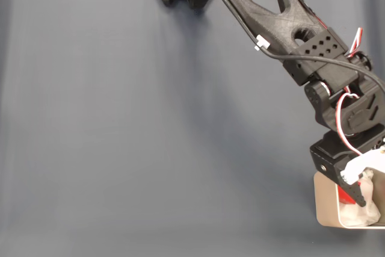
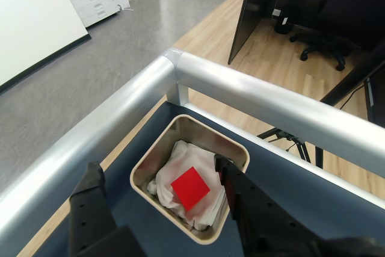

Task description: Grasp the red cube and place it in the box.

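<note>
— Where is the red cube [image 2: 190, 188]?
— Inside the box [image 2: 157, 150], lying on the crumpled white cloth [image 2: 180, 164] that lines it, near the middle. One flat matte face turns up, corners set diamond-wise in the wrist view.
— And the box?
— A small cream container with rounded corners, upright and open-topped; in the fixed view its rim [image 1: 317, 200] is partly visible, with red [image 1: 343, 196] showing inside.

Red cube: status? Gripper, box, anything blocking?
Gripper open, above the box. Red cube in the box, lying on white cloth, free of the fingers. Nothing in the way.
</note>
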You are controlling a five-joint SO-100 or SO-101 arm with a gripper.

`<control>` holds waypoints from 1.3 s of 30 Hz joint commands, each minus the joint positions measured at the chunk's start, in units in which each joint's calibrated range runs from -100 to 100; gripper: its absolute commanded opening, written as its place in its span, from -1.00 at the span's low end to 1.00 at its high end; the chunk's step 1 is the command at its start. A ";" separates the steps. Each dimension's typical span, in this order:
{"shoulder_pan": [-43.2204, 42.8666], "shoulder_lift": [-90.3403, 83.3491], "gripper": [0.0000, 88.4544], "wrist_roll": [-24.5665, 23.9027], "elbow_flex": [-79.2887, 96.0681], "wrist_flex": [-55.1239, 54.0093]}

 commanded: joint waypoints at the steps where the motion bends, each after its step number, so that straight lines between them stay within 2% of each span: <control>1: 0.58 -1.24 -0.02 0.29 -3.54 -0.25; 27: 0.51 -1.68 -0.05 0.20 -3.54 -0.58; 30: 0.58 -1.85 -0.23 0.73 -3.54 -0.82; 33: 0.72 -2.28 -0.60 1.56 -3.27 -0.50; 37: 1.36 -3.76 -0.98 1.66 -2.90 -0.58; 39: 2.35 -5.23 -1.00 1.47 -2.72 -0.82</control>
